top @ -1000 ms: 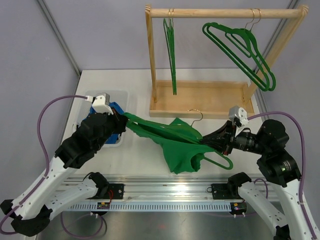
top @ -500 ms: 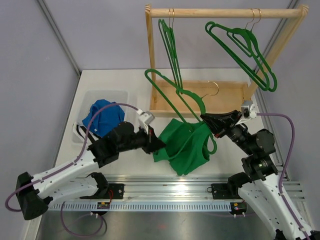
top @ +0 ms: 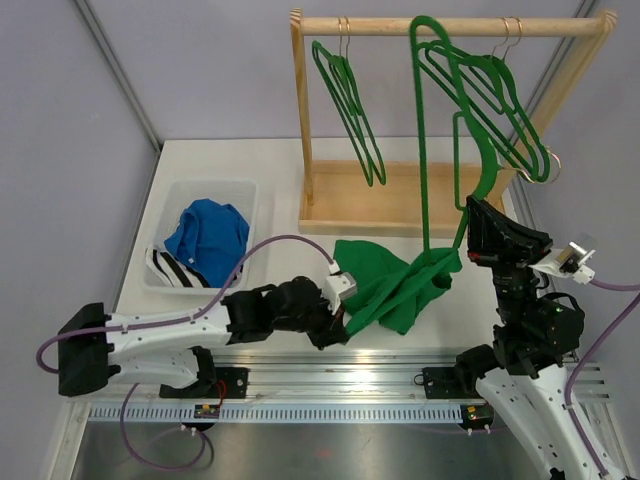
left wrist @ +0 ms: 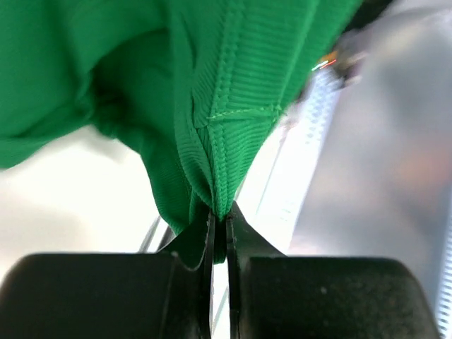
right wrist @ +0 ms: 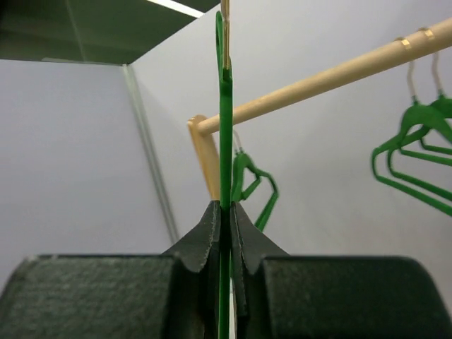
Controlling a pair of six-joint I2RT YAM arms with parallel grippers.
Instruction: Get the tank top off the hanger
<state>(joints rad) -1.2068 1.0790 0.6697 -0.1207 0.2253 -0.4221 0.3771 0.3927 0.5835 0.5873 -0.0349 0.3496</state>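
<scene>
The green tank top (top: 385,282) is stretched above the table between my left gripper and the hanger in front of the wooden rack. My left gripper (top: 345,318) is shut on its lower left edge; the left wrist view shows ribbed green fabric (left wrist: 226,120) pinched between the closed left gripper (left wrist: 219,215). My right gripper (top: 468,212) is shut on a green hanger (top: 422,130) and holds it upright, high above the table. The right wrist view shows the hanger bar (right wrist: 225,127) clamped in the right gripper (right wrist: 225,206). The top's upper right corner still meets the hanger's lower end; whether it is hooked there I cannot tell.
A wooden rack (top: 450,25) with a base tray (top: 400,200) stands at the back and carries several green hangers (top: 350,100). A clear bin (top: 240,188) at the left holds blue and striped clothes. The metal rail runs along the near edge.
My right gripper has lifted the hanger up and to the right until it stands upright. My left gripper has moved right and down, pulling the tank top down along the hanger.
</scene>
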